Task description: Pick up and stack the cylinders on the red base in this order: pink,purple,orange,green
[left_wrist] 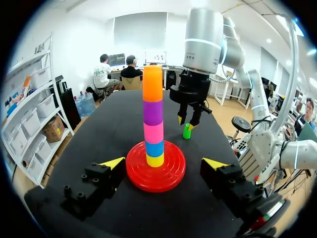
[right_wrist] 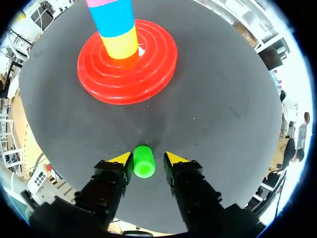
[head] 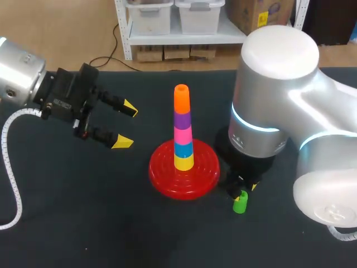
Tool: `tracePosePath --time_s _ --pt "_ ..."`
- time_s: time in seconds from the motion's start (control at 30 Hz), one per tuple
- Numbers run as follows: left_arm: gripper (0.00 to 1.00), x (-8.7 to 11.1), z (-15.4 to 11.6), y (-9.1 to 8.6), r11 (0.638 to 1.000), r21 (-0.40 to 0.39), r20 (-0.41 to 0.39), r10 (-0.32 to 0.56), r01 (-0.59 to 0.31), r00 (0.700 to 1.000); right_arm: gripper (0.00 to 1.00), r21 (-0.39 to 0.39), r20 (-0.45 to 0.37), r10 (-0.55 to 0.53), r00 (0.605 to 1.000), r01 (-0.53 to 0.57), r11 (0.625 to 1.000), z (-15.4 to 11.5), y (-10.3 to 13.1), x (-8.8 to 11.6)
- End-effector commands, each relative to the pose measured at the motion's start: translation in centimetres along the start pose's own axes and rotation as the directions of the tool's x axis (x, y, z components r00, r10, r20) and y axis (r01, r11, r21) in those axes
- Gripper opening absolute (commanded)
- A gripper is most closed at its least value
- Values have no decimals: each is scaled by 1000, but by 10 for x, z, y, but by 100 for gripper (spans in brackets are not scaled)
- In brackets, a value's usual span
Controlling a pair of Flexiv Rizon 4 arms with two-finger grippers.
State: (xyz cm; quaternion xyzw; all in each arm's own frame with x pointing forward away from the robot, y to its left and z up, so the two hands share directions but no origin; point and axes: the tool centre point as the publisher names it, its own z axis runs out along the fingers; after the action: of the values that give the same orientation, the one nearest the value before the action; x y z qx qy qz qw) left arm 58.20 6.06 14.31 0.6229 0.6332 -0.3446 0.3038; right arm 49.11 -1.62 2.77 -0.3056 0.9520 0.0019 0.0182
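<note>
Straddling the green cylinder (right_wrist: 144, 161), the right pincer (right_wrist: 148, 158) is spread, one finger nearer than the other. The cylinder stands upright on the tabletop (head: 83, 223) at 4 o'clock of the red base (head: 167, 181). Risks: uneven closing may tip it, and a nudge to the orange cylinder (head: 182, 99) may topple the tall stack. The left pincer (head: 126, 125), spread, hovers at 10 o'clock.

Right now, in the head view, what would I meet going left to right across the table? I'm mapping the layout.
The left gripper → red base bearing the stack → green cylinder.
</note>
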Motion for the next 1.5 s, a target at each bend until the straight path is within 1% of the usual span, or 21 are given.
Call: tracePosePath --time_s 0.03,0.4,0.63,0.7,0.77,0.83,0.9,1.07,1.17,1.23,1.33,1.4,1.5 --pt "100 1 0 0 1000 -1 3 3 -3 1000 40 -1 8 -4 1000 4 1000 -1 2 2" --pt "100 1 0 0 1000 -1 3 3 -3 1000 38 -3 15 0 1000 0 1000 -1 4 5" --pt "100 1 0 0 1000 -1 3 3 -3 1000 32 -5 19 -3 1000 3 1000 0 4 5" --pt "100 1 0 0 1000 -1 3 3 -3 1000 29 -4 19 -3 1000 3 1000 0 4 5" --pt "100 1 0 0 1000 -1 3 3 -3 1000 22 -1 15 -5 1000 5 1000 0 4 5" --pt "100 1 0 0 1000 -1 3 3 -3 1000 13 2 8 -4 1000 4 1000 0 4 6" --pt "100 1 0 0 1000 -1 3 3 -3 1000 0 2 10 -8 1000 8 1000 -2 6 6" --pt "100 1 0 0 1000 -1 3 3 -3 1000 0 3 20 -14 1000 14 1000 -8 6 4" --pt "100 1 0 0 1000 -1 3 3 -3 1000 0 -4 36 -16 999 16 1000 -19 3 1" --pt "100 1 0 0 1000 -1 3 3 -3 1000 0 -6 56 -17 998 18 1000 -31 -1 -3" --pt "100 1 0 0 1000 -1 3 3 -3 1000 0 -4 70 -24 997 25 1000 -54 -12 -9" --pt "100 1 0 0 1000 -1 3 3 -3 1000 0 9 71 -55 996 54 998 -71 -19 -15" --pt "100 1 0 0 1000 -1 3 3 -3 1000 0 -8 84 -79 993 79 997 -99 -35 -23"
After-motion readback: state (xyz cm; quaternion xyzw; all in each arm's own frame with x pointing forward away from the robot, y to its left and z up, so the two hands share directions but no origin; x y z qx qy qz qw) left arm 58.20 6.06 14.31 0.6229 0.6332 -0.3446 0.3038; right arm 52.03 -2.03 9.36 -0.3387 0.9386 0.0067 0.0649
